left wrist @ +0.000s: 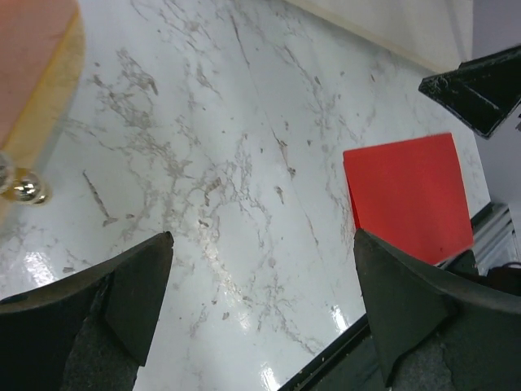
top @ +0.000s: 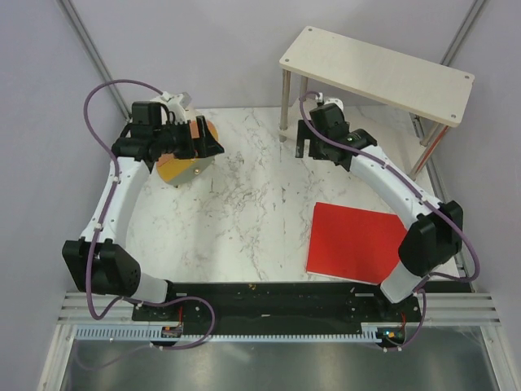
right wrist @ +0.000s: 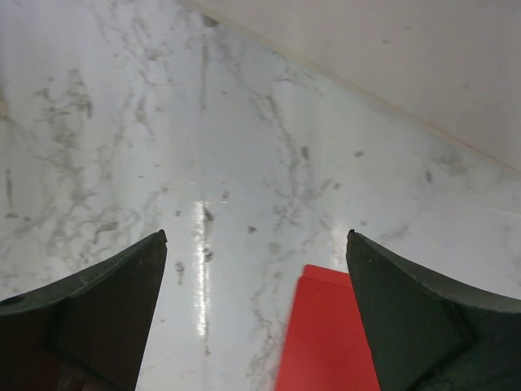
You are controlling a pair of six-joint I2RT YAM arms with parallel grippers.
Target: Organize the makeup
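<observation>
Two arms of mine reach out over the marble desk [top: 244,204]. Both sets of jaws stand spread wide and grip nothing; only bare marble shows between the fingers of the left.

My left arm [top: 122,191] rises from its base and stretches to the far left part of the desk, with the wrist turned so the left jaws point across toward the middle. Just past the outer finger of those jaws sits the orange-yellow case [top: 175,169]. In the left wrist view its top looks peach-pink with a yellow rim, and its gold ball clasp [left wrist: 24,189] faces the jaws. Well ahead of the left jaws, toward their other finger, lies the red sheet [top: 358,242], flat on the marble.

My right arm [top: 383,175] bends at the elbow over the desk's right edge and reaches to the far side. There the right jaws hang near a leg of the wooden shelf [top: 378,69]. A corner of the red sheet shows low between the right jaws, nearer one finger.

The makeup shows in none of my views, so I cannot tell where it lies, which way it points or how its long axis runs.
</observation>
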